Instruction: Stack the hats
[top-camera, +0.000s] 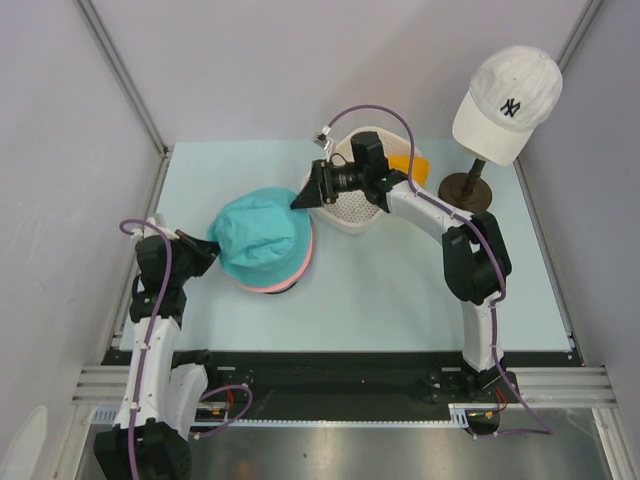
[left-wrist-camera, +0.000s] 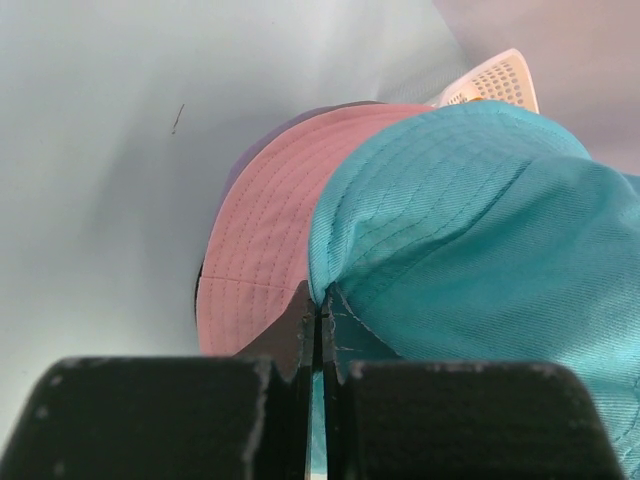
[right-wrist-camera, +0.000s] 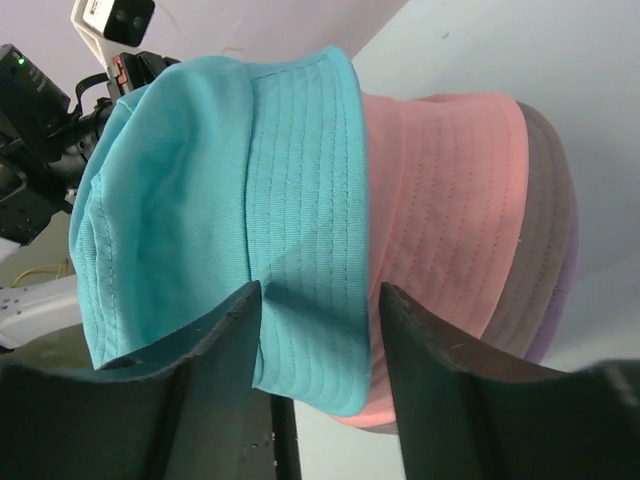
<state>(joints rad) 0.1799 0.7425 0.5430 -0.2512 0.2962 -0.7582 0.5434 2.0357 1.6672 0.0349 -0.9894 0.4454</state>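
I judged teal hat (top-camera: 258, 238) soft, light, floppy: best held by brim. L fingers (left-wrist-camera: 285, 335) pinched brim at 9 o'clock; R fingers (right-wrist-camera: 215, 340) spread at 2.

Top external view: the only mark I can read from my station is a black interlocked "NY" monogram (top-camera: 511, 107); it stands on the front panel of the white baseball cap (top-camera: 498, 75), at the upper right of the scene; dark letters on plain white cloth; left wrist and right wrist views: I can read no lettering, number or sign in either.
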